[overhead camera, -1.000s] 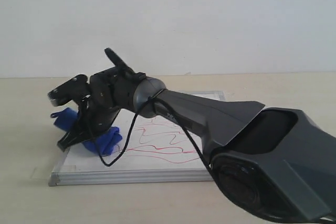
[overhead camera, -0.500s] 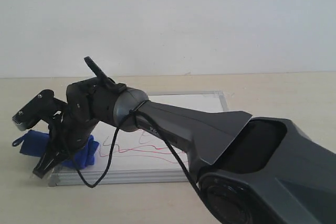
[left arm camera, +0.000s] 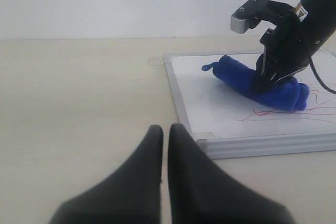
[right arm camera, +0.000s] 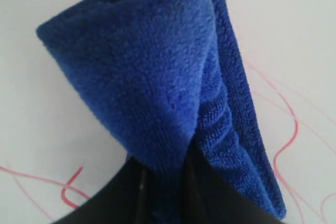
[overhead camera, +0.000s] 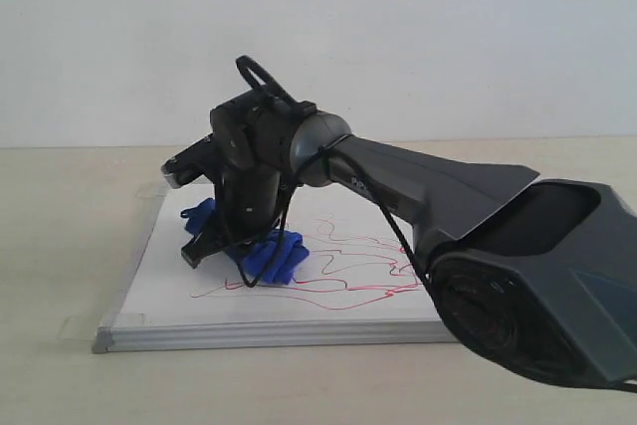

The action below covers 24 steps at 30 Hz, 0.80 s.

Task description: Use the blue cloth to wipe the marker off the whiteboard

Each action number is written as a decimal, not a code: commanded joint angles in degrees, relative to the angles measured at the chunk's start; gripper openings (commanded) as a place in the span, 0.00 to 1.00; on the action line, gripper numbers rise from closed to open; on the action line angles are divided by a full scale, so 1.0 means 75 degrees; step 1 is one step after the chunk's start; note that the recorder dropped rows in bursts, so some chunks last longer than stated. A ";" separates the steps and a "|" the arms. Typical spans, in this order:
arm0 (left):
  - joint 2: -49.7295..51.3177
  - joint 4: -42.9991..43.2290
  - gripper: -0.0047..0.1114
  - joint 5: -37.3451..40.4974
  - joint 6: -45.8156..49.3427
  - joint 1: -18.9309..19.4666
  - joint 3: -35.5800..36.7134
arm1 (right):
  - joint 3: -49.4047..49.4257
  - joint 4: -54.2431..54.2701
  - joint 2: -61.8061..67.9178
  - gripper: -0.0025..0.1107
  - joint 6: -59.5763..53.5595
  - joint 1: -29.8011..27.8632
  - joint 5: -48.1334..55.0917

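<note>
The blue cloth (overhead camera: 261, 254) is pinched by the right gripper (overhead camera: 211, 246), whose jaws are closed on the upper fold of the roll. The cloth is pressed down on the whiteboard (overhead camera: 164, 291), in the left half of the board as it is seen from the exterior view. The left gripper (left arm camera: 164, 129) is seen high over the table (left arm camera: 79, 103), apart from the board. Its fingers are pressed almost together and nothing is held between them.

The step in hand is judged to be a wiping stroke. The marker (right arm camera: 295, 121) is seen as thin red lines to the right of the cloth and along the near edge of the board, while the part to the left of the cloth looks white. Much of the wiping is therefore judged as not yet done.

For a good stroke, the cloth should be held flat on the surface with even downward pressure, so that the fluffy side, and not the fingertips, is dragged over the lines. The strokes should be laid side by side with some overlap and carried toward the right part, where the scribble is dense. The grip should not be loosened, because the roll could be pulled out by friction. The board is fixed only by tape tabs (overhead camera: 85, 325) at its corners, so too hard a sideways push should be avoided.
</note>
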 commanded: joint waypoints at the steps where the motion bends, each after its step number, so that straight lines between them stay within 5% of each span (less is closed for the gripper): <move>1: -0.0017 -0.0016 0.07 -0.0043 -0.0040 -0.0014 0.0030 | 0.0172 0.0457 0.0120 0.02 0.0001 0.0114 0.0295; 8: -0.0017 -0.0016 0.07 -0.0043 -0.0040 -0.0014 0.0030 | 0.0172 0.1474 0.0091 0.02 -0.1902 0.1088 -0.0616; 14: -0.0017 -0.0016 0.07 -0.0043 -0.0040 -0.0014 0.0030 | 0.0172 0.1078 0.0157 0.02 -0.1618 0.1040 -0.1376; 24: -0.0017 -0.0016 0.07 -0.0043 -0.0040 -0.0014 0.0030 | 0.0172 -0.2231 0.0282 0.02 0.2634 0.0246 -0.1167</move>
